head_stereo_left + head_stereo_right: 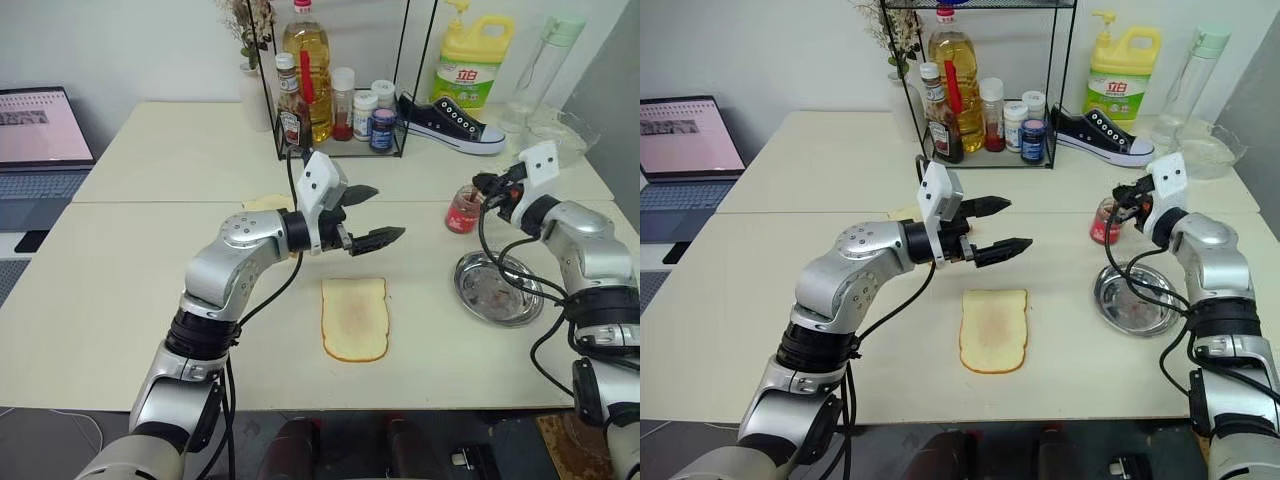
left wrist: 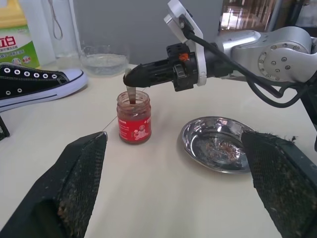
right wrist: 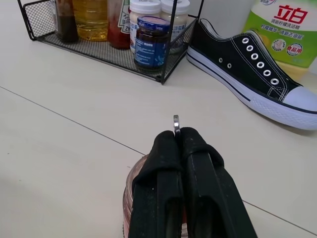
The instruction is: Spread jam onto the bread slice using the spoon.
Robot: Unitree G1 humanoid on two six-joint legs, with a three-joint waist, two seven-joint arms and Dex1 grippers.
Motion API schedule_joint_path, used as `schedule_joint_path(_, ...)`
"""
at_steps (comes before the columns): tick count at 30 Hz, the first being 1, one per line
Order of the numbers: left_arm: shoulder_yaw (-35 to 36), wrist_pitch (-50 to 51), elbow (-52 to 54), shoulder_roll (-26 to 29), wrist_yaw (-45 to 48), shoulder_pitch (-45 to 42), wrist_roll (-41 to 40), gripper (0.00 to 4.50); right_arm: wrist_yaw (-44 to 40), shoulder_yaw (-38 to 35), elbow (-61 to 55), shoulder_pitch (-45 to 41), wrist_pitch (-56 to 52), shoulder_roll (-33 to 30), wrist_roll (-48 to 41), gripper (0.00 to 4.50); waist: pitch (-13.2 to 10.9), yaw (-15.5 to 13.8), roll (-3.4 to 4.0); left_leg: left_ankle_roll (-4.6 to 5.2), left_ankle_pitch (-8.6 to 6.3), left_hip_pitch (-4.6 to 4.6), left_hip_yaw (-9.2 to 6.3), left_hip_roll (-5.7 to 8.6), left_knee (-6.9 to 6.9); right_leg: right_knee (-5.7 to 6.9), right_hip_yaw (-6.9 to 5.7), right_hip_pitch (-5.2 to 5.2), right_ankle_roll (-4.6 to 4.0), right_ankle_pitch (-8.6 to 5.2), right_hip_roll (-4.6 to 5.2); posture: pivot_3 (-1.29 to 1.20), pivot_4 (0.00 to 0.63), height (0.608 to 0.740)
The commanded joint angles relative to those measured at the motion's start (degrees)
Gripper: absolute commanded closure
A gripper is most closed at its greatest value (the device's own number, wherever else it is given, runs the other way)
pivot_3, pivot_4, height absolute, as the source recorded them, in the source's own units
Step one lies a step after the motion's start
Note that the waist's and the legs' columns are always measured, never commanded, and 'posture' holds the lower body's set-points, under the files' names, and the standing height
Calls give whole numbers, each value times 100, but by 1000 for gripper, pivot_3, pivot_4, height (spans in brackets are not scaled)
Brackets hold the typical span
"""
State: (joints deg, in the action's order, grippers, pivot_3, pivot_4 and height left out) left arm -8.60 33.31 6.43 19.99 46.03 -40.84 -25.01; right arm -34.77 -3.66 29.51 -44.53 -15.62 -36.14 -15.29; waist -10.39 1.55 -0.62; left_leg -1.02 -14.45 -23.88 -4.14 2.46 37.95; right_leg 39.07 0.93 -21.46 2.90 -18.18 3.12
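The bread slice [image 1: 354, 318] lies flat on the table near the front edge, its face bare. A small glass jar of red jam [image 2: 133, 116] stands open on the right, beside a steel dish. My right gripper [image 2: 134, 75] hovers just over the jar, shut on the spoon [image 2: 131, 92], which points down into the jar's mouth. The handle's end pokes out between the fingers [image 3: 176, 123]. My left gripper [image 1: 388, 212] hangs open and empty above the table, just behind the bread slice, pointing toward the jar.
A round steel dish [image 1: 497, 288] with smears sits in front of the jar. At the back stand a wire rack of bottles [image 1: 340, 110], a black sneaker [image 1: 450, 125], a detergent bottle [image 1: 477, 60] and a glass bowl [image 1: 560, 130]. A laptop [image 1: 40, 140] is far left. More bread [image 1: 265, 203] lies behind my left arm.
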Motion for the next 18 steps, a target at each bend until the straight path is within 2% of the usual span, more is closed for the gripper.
schedule_joint_path(1,138,-3,259,24,-37,4,-68,0,111,-415,-64,-203,-355,128,-265,4466,0,0,0,0,0,1,0,0,0,0,0,1,-1,1,0,0,150,740)
schedule_joint_path(9,125,-27,239,48,-4,-20,-62,0,846,-1540,-257,-534,-1743,419,-1222,4466,0,0,1,-4,3,1,0,-1,0,1,1,-1,-4,9,-1,0,150,740)
schedule_joint_path(18,94,-45,209,46,64,-59,-62,0,1383,-2158,-582,-543,-2324,494,-1682,4466,1,2,1,-3,3,0,4,-1,0,5,1,-1,-4,9,-1,0,150,740)
